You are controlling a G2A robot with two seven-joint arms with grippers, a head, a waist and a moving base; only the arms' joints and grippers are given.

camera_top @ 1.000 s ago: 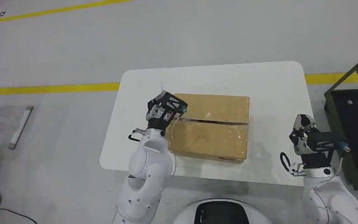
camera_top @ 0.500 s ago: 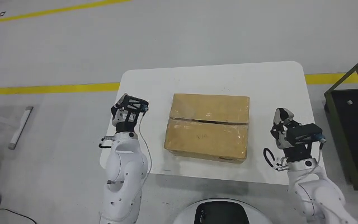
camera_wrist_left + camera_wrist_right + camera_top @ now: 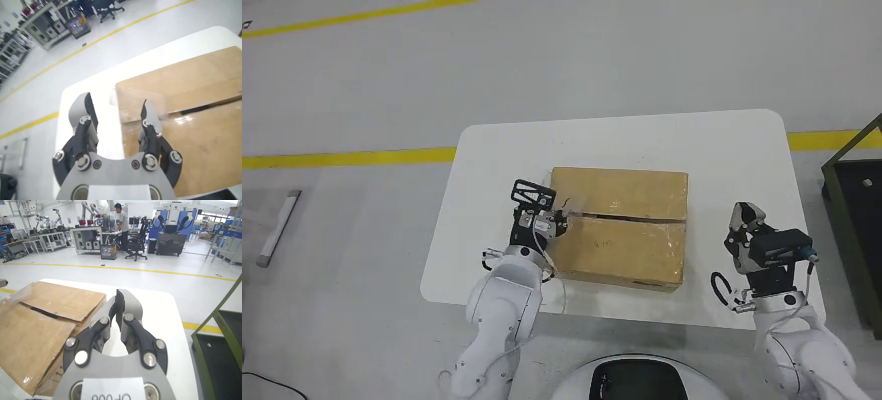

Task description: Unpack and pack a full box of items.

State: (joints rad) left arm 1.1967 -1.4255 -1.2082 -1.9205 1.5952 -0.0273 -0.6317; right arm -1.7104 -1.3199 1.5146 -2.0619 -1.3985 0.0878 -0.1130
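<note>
**White table (image 3: 477, 170), shut box (image 3: 622, 240): a clean peel**

Grey floor and a yellow line lie behind the table.

At the left, my left gripper (image 3: 116, 102) hangs at the box's left end. Its fingers are spread wide and hold nothing. One finger is over bare table, the other above the box top. Near them a loose end of clear tape (image 3: 20, 293) stands up off the lid, close to the seam (image 3: 632, 211).

The box sits mid-table with both flaps down and a dark gap along the seam.

I judge the step in hand to be peeling that tape so the flaps can open. To do it well, I'd bring both pads around the raised film only. I'd pinch close to where it leaves the cardboard, then pull low along the seam so it doesn't tear.

The box may slide. My right gripper (image 3: 118, 306), fingers pressed together on nothing, sits just off the box's right end and could brace it.

Farther right stands a green rack (image 3: 854, 210).
</note>
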